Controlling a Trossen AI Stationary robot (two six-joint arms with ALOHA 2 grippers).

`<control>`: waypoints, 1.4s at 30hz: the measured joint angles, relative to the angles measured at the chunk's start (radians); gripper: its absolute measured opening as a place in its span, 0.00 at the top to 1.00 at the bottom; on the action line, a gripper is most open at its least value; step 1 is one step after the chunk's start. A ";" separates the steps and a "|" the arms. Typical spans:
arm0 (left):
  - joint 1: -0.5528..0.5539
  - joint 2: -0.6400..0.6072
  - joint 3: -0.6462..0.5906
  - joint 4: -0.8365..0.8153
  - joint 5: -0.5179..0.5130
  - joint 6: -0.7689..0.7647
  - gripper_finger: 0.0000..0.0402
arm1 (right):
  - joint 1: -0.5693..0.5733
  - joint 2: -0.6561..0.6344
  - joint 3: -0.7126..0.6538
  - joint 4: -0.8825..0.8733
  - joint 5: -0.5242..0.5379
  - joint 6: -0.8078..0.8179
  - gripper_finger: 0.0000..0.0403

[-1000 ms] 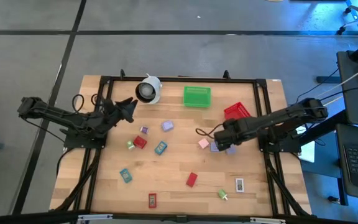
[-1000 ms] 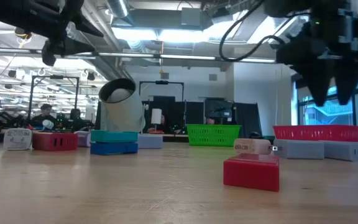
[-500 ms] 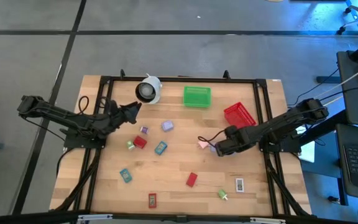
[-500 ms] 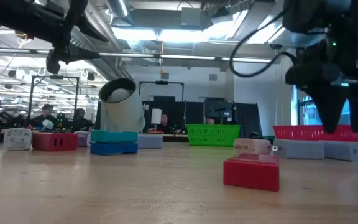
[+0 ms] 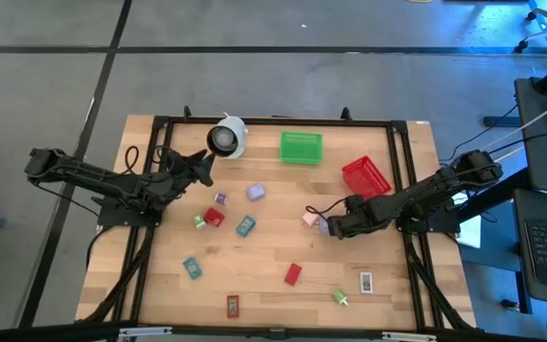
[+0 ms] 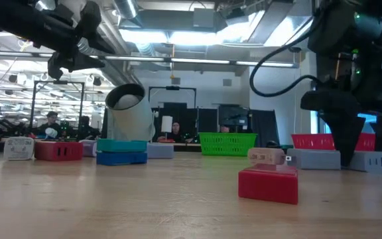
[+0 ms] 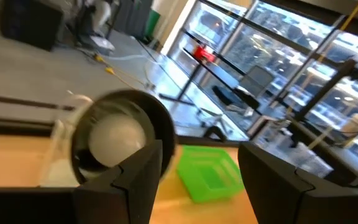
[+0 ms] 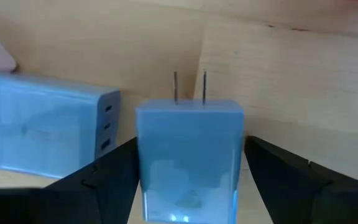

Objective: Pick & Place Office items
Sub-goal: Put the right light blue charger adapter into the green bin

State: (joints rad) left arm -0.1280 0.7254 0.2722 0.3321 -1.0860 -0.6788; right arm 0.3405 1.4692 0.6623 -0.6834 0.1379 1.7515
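Two lavender blocks lie right of centre on the desk (image 5: 254,285); from above, the right gripper (image 5: 331,226) sits over them, far nearer than the left gripper (image 5: 200,163), which hangs released by the white roll (image 5: 226,138). At desk height its jaws point straight down beside a lavender block (image 6: 314,159). Its wrist camera shows the pronged lavender block (image 8: 188,155) square between spread jaws, long axis along them, not yet clamped.

Both arms matte black w/ looping black cables (green LED on one), hands w/ blunt angular dark fingers (image 8: 98,177).
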 joint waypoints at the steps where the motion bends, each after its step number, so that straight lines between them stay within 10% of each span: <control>1: 0.013 -0.002 0.000 0.000 0.001 0.015 0.48 | 0.000 -0.001 -0.002 0.000 0.001 0.013 0.29; 23: 0.118 -0.002 0.000 0.001 -0.001 0.306 0.48 | -0.012 -0.035 0.136 -0.025 0.023 -0.136 0.48; 35: 0.118 -0.002 0.000 0.008 -0.046 0.321 0.48 | -0.151 -0.163 0.349 -0.158 0.478 -0.381 0.48; 42: 0.118 -0.002 0.000 0.008 -0.015 0.237 0.48 | -0.212 -0.211 0.389 0.115 0.683 -0.754 0.47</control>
State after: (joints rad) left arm -0.0101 0.7236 0.2722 0.3400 -1.1013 -0.4414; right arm 0.1285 1.2579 1.0512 -0.5683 0.8207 0.9974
